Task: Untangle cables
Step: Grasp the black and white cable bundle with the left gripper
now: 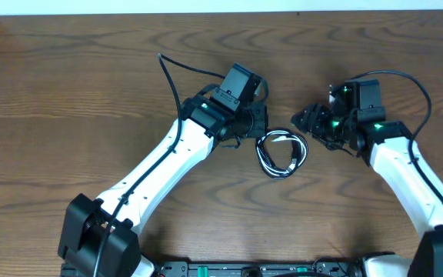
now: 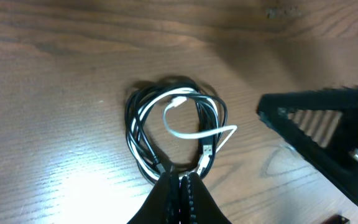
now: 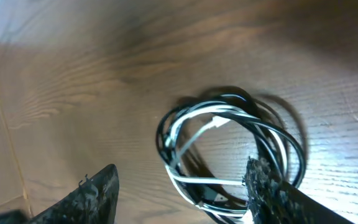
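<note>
Left claw (image 2: 180, 185) clenched with its tips well above the coil, can't tell if a strand is pinched, right claw (image 3: 184, 174) released and spread wide over the same coil, white cable (image 2: 190, 134) and black cable (image 2: 131, 115) looped together on the bench (image 1: 68, 92) between both arms.

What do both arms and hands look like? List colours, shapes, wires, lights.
The left arm and right arm have white rounded links with black joints. A black wire loops off each. Small green lights glow near the wrists. The left hand and right hand are black, with tapering rough-textured fingers.
</note>
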